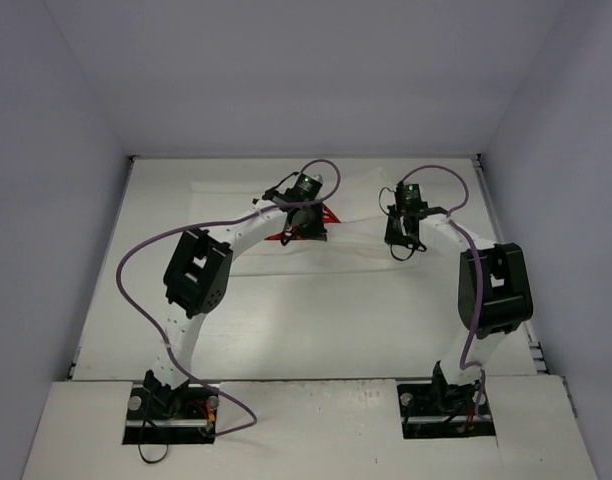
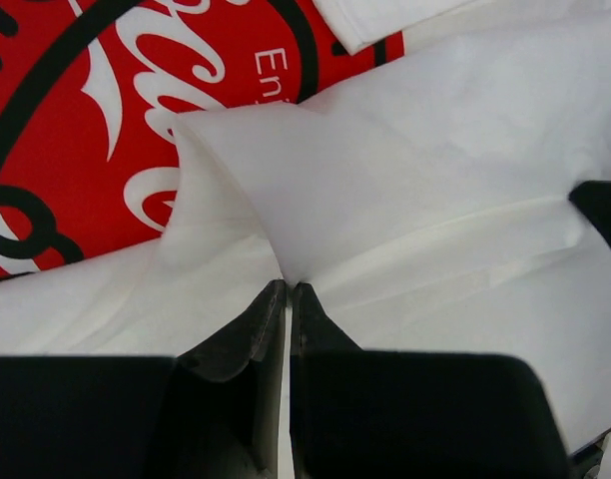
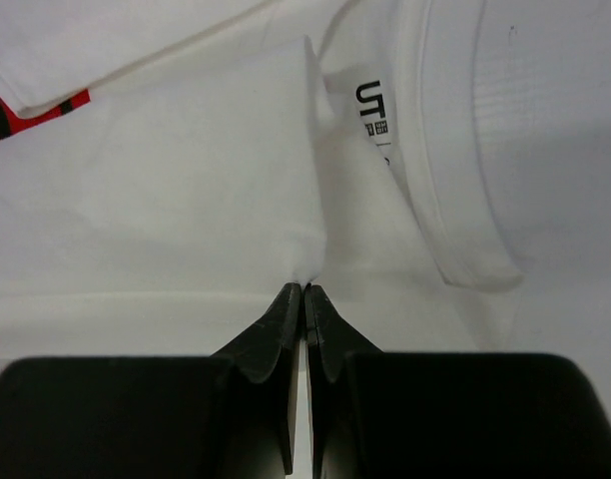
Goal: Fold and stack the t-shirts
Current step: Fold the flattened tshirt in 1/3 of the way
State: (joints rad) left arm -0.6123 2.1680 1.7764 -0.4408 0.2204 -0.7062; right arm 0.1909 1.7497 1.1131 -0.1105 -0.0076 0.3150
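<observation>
The white t-shirt point(image 1: 361, 230) lies spread across the far half of the table, its red graphic point(image 1: 324, 216) showing beside the left gripper. My left gripper point(image 1: 304, 228) is shut on a pinch of the white fabric point(image 2: 315, 190), which rises in a peak from the jaws, next to the red print point(image 2: 76, 120). My right gripper point(image 1: 401, 243) is shut on a pinch of fabric point(image 3: 310, 254) just below the collar point(image 3: 455, 150) and its neck label point(image 3: 370, 108).
White walls close in the table point(image 1: 286, 330) at the back and on both sides. Purple cables loop over both arms. The right arm's black elbow point(image 1: 494, 285) stands near the right wall.
</observation>
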